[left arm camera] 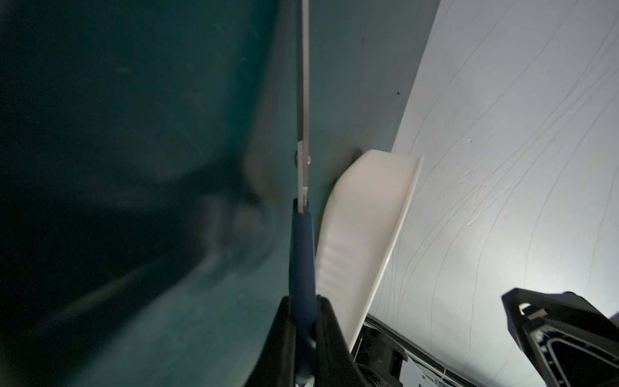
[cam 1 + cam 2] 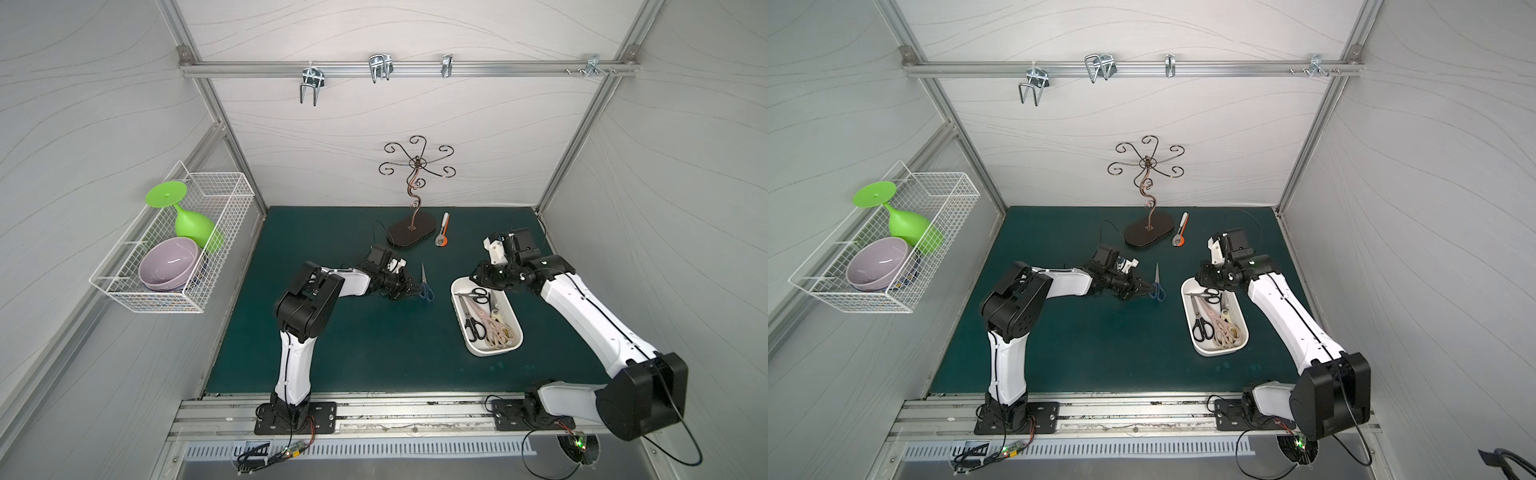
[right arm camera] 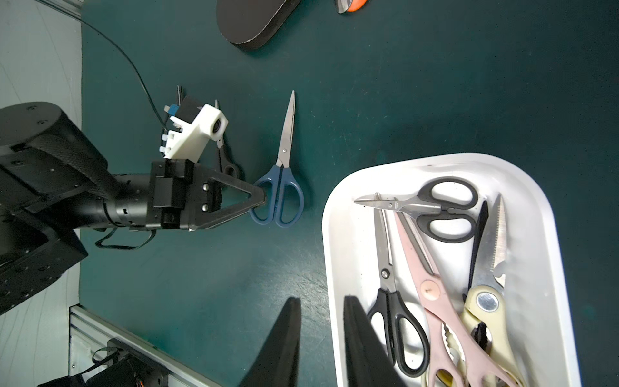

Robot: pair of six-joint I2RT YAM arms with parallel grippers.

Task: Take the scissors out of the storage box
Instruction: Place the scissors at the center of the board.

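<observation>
**A:** Well, the left claw (image 3: 261, 201) is clamped tight on one handle loop of the blue-handled scissors (image 3: 284, 157), out over the tabletop (image 2: 353, 340) just beside the storage box (image 3: 348, 268). I cannot tell whether the blades touch the mat.

**B:** And the right claw (image 3: 321, 301)?

**A:** Partly open and holding nothing, poised over the box's edge.

**B:** What could go wrong?

**A:** With only one loop gripped, I'd guess the pair may swing or gape open if lifted. In the box, the pink shears (image 3: 430, 288), cream shears (image 3: 485, 301) and black-handled pairs (image 3: 442, 214) lie crossed. Pulling one may drag another out or shift the box.

**B:** And around them?

**A:** A small black pair (image 3: 220, 155) lies behind the left claw. A scroll-armed stand (image 2: 409, 235) and a white-and-orange tool (image 2: 443, 230) sit at the back. There are pale walls (image 2: 415, 116), a hook rail (image 2: 415, 68), and a wire basket (image 2: 220, 199) holding a bowl (image 2: 168, 264) and a green glass (image 2: 193, 226).
</observation>
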